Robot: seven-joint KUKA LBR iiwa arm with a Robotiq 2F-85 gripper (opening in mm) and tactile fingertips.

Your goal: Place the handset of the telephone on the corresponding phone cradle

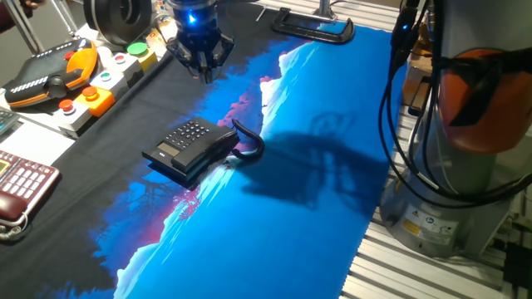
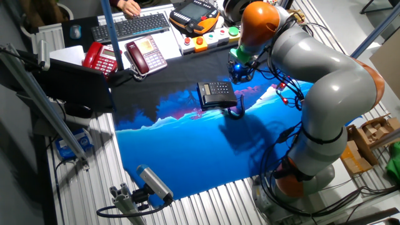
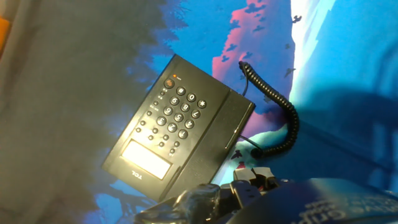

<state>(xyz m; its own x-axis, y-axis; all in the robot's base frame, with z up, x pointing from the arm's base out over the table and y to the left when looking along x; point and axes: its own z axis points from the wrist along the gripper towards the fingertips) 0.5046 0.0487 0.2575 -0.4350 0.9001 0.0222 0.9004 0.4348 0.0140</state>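
The black telephone (image 1: 189,148) lies on the dark and blue cloth, and also shows in the other fixed view (image 2: 215,94) and in the hand view (image 3: 168,127). The handset (image 1: 218,149) lies flat in the phone cradle (image 3: 233,121) beside the keypad, on the side toward the blue. Its coiled cord (image 3: 283,115) curls off one end. My gripper (image 1: 204,68) hangs above the cloth behind the phone, well apart from it, empty, with its fingers closed. It also shows in the other fixed view (image 2: 239,70).
A dark red phone (image 1: 21,187) lies at the left edge, and the other fixed view shows two red phones (image 2: 100,57). A control pendant (image 1: 54,75) and a button box (image 1: 108,83) sit at the back left. The robot base (image 1: 465,124) stands at the right.
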